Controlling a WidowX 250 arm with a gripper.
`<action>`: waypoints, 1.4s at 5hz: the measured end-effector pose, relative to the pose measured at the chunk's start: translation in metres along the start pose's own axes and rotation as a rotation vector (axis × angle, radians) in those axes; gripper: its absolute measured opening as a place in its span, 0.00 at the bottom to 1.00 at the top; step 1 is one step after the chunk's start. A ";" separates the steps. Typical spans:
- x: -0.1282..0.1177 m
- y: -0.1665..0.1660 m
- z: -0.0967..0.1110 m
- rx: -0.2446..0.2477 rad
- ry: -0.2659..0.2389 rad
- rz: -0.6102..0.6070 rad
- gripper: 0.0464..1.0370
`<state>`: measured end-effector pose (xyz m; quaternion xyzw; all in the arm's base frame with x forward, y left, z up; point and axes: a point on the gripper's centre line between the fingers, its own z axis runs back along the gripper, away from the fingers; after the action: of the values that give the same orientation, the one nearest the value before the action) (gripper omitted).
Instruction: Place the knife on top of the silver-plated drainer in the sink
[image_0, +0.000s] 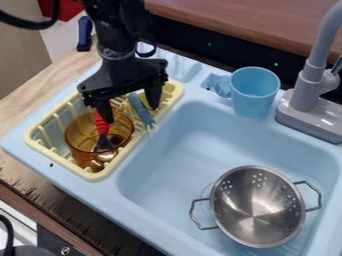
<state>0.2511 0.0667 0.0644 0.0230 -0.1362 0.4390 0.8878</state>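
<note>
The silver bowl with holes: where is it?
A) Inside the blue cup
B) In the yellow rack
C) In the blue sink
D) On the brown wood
C: the silver bowl sits down in the blue sink, toward the corner away from the yellow rack.

From my station I counted one colander (257, 205) in the basin (180, 145). Beside it were one rack (39, 142), one amber container (80, 135), one knife (140, 110), one blue cup (255, 92) and one faucet (308, 85).
</note>
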 end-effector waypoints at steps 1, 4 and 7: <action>0.002 0.000 -0.001 -0.002 -0.025 0.002 0.91; -0.002 -0.005 -0.012 -0.016 -0.054 -0.015 0.19; -0.004 0.002 0.025 -0.006 -0.086 -0.095 0.19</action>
<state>0.2412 0.0610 0.0876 0.0455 -0.1743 0.3946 0.9010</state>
